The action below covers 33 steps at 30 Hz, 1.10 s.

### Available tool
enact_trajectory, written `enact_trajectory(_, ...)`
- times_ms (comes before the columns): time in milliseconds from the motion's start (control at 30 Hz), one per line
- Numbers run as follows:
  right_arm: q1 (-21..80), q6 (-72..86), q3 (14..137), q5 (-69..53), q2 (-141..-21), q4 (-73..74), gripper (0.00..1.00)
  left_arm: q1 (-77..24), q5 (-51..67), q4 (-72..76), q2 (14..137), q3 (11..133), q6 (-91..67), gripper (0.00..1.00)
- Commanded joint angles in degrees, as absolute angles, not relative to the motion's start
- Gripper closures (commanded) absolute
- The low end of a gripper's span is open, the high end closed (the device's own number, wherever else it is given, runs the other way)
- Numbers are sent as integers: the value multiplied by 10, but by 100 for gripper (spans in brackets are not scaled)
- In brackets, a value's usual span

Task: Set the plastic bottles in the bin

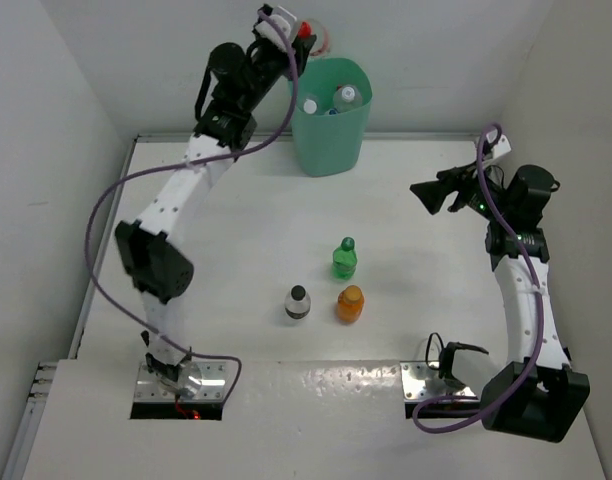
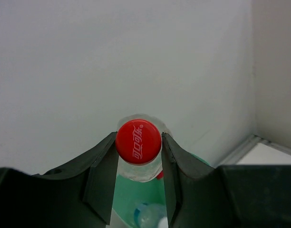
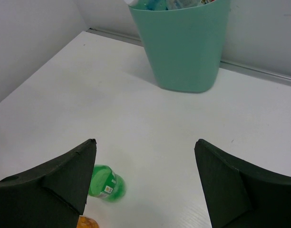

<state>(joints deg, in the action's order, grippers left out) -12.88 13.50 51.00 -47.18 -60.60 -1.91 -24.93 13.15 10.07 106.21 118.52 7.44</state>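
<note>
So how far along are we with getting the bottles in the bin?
Done: at least two bottles sit in the bin. In hand: the left gripper is shut on a red-capped bottle above it. Left: green bottle, orange bottle and black-capped bottle on the table; right gripper open.

bin (image 1: 331, 125): mint-green, tapering, upright at the table's far edge by the back wall.
bottles in bin (image 1: 348, 96): clear, pale caps showing at the top.
red-capped bottle (image 2: 138, 142): clear, neck pinched in the left claw (image 2: 138, 164), above the bin's rim.
green bottle (image 1: 345, 258): upright, mid-table.
orange bottle (image 1: 350, 303): upright, just nearer than the green.
black-capped bottle (image 1: 299, 303): clear, upright, left of the orange.
</note>
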Motion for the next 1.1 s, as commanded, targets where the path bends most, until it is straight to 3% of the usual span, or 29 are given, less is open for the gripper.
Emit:
enact_trajectory(0, -125, 116, 511, -481, -604, -39, 18, -229, 81, 177, 1181, 1273, 64, 100)
enact_trajectory(100, -124, 87, 503, -481, -592, -15, 18, -229, 86, 182, 1293, 1409, 76, 100)
enact_trajectory(167, -125, 67, 503, -481, -584, -2, 18, -241, 69, 230, 1317, 1408, 104, 98)
enact_trajectory(233, -125, 64, 502, -482, -579, 24, 18, -241, 69, 275, 1324, 1370, 110, 76)
enact_trajectory(300, -125, 58, 503, -483, -577, 33, 18, -241, 61, 269, 1339, 1376, 117, 34)
enact_trajectory(367, -123, 55, 501, -486, -572, 41, 18, -241, 48, 269, 1339, 1376, 110, 27)
enact_trajectory(433, -121, 55, 495, -489, -571, 40, 18, -241, 38, 269, 1332, 1376, 105, 10)
enact_trajectory(467, -121, 56, 491, -490, -570, 38, 18, -241, 30, 269, 1325, 1376, 105, 6)
enact_trajectory(533, -110, 56, 483, -489, -570, 30, 18, -241, 22, 264, 1293, 1376, 92, 0)
enact_trajectory(767, -37, 6, 440, -514, -573, 13, 18, -213, 46, 145, 1095, 1298, 31, 0)
enact_trajectory(867, -4, -89, 425, -561, -581, 34, 18, -187, 71, 102, 974, 1168, 1, 0)
enact_trajectory(1067, 93, -110, 407, -542, -636, -11, 18, -176, 92, 82, 792, 887, 17, 0)
